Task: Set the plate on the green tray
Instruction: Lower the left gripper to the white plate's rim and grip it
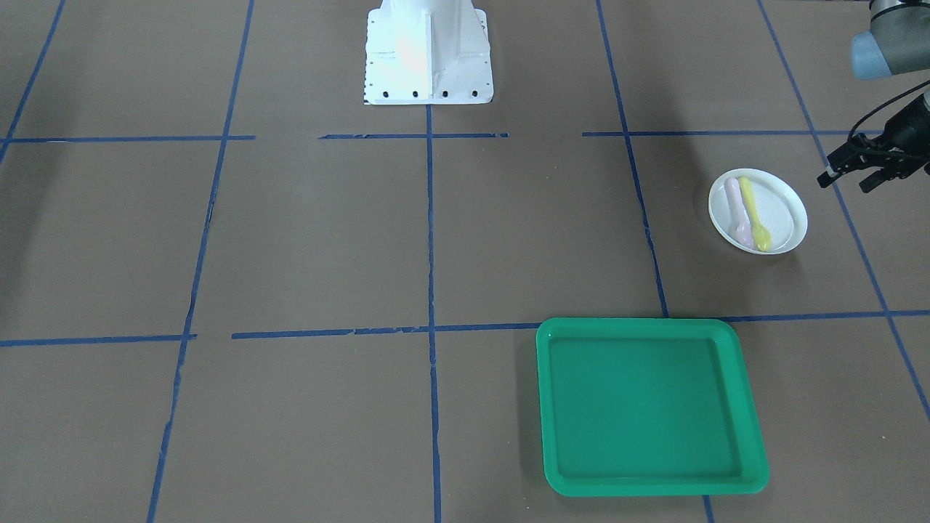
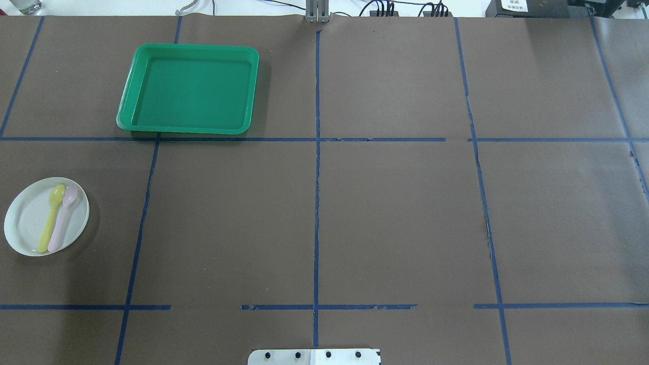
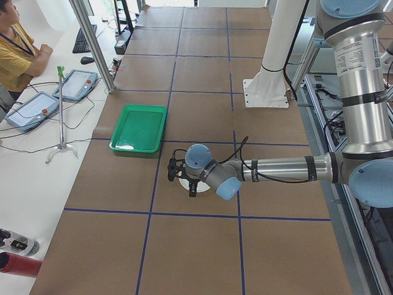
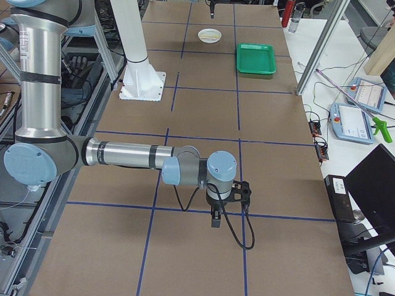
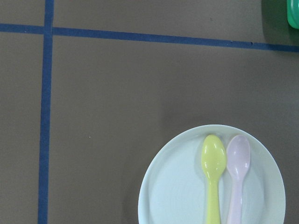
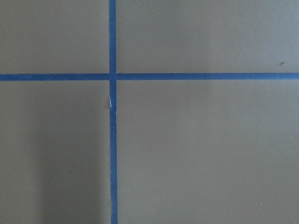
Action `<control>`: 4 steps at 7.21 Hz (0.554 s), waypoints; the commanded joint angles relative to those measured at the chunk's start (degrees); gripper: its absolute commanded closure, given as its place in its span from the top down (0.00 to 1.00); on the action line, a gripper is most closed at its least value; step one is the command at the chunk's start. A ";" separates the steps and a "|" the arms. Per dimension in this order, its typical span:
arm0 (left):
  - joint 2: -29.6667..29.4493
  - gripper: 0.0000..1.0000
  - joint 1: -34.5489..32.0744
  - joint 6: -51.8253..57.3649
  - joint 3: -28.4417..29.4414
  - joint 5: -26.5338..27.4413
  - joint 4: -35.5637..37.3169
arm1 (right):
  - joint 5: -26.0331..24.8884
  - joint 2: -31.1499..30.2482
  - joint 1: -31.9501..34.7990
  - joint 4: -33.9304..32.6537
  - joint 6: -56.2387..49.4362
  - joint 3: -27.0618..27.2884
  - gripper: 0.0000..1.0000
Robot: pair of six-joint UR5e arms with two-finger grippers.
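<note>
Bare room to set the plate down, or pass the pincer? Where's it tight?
The tray floor is bare inside its whole rim. The table between tray and plate is bare, only tape lines. Tight only at the plate: yellow spoon and pink spoon lie on it, left pincer close by.

Brown table [image 2: 395, 213] gridded with blue tape [image 2: 317, 203] (worn in places), white bench [image 3: 24, 196] alongside.

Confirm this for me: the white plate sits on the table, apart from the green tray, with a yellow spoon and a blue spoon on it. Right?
Not quite: that spoon is pink, not blue. The left wrist view shows the yellow spoon and the pink spoon side by side on the plate. The plate does sit on the table, apart from the green tray.
</note>
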 commanded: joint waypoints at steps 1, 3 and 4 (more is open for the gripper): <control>-0.13 1.00 2.71 -1.55 1.69 3.75 -1.56 | 0.05 0.00 0.00 0.00 0.00 0.00 1.00; -1.53 1.00 7.07 -9.71 1.86 4.02 -1.57 | -0.04 0.00 0.00 0.00 0.00 0.00 1.00; -2.15 0.99 7.36 -9.82 2.47 4.11 -1.49 | 0.05 0.09 0.00 0.00 0.00 0.00 1.00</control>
